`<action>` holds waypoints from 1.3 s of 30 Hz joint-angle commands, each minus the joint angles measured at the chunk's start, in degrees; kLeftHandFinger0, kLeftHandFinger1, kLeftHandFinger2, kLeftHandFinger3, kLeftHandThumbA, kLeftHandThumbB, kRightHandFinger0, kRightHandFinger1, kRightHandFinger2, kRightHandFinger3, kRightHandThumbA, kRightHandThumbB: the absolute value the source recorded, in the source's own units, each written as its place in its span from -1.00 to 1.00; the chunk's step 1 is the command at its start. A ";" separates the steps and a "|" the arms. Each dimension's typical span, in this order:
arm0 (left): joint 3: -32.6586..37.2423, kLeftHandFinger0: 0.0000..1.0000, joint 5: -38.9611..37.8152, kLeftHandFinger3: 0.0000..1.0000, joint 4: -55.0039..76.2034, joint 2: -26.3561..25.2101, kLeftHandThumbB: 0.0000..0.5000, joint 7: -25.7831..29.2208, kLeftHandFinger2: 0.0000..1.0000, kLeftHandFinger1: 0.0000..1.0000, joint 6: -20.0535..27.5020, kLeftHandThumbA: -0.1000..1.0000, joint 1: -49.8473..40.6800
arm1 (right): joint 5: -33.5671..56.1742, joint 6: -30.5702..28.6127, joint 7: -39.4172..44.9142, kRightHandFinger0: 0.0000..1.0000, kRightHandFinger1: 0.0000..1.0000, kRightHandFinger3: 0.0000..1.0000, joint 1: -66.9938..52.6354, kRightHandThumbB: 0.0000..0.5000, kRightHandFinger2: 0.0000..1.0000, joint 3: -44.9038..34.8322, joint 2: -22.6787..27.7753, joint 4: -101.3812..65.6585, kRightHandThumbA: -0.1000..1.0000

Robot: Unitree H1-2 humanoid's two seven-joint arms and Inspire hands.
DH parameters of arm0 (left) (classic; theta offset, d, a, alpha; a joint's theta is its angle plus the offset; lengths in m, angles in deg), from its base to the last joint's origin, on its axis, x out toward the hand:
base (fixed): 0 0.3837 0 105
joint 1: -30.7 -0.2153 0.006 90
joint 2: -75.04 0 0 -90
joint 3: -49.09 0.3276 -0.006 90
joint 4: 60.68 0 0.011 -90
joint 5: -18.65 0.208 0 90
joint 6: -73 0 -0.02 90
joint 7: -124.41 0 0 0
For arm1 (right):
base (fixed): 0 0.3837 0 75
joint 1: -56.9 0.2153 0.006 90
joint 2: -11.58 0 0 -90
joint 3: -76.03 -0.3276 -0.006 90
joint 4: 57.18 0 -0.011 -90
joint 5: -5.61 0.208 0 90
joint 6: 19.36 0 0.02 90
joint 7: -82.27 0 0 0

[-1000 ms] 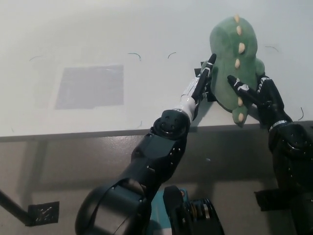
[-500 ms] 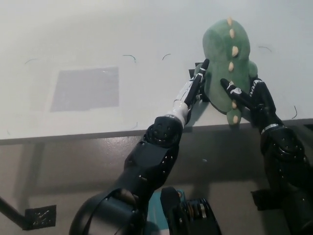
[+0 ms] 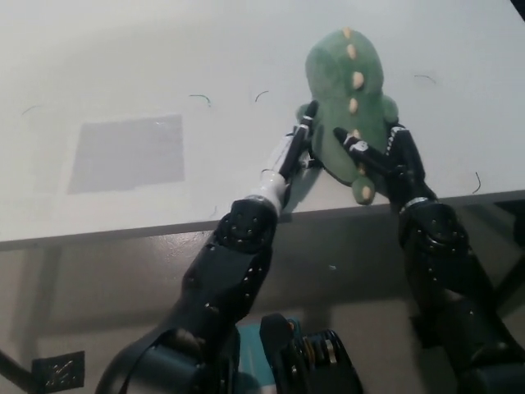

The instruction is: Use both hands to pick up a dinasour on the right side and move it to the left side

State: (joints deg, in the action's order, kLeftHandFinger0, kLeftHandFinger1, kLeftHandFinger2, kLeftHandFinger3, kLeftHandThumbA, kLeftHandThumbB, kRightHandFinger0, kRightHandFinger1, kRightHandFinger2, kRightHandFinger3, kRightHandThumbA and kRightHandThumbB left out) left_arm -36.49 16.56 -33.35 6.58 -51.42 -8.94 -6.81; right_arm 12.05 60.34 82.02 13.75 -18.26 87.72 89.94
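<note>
**Both hands pressed to the plush dinosaur**

We see our left hand (image 3: 294,149) flat against the left flank of the green plush dinosaur (image 3: 349,98), fingers (image 3: 305,123) straight. Our right hand (image 3: 385,156) clasps the opposite flank, fingers spread across the spiked back. Squeezed between them, the toy sits right of centre in the upper frame, its long axis running from upper left to lower right, tail toward the near edge. The white counter (image 3: 123,66) carries a grey patch (image 3: 127,153) at left.
</note>
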 commanded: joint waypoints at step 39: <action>-13.54 1.00 -3.21 1.00 14.87 -7.12 -0.41 5.30 1.00 1.00 7.50 1.00 -15.62 | -13.55 -6.37 -1.35 1.00 1.00 1.00 13.77 -0.95 1.00 21.22 -15.51 17.32 1.00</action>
State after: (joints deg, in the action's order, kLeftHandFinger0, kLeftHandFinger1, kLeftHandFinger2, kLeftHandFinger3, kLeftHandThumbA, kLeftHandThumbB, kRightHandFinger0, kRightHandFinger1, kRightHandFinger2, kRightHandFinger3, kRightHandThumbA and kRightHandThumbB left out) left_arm -48.19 14.61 -18.24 0.46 -47.87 -2.63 -19.81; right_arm 2.13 56.48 75.57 24.69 0.41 78.29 106.37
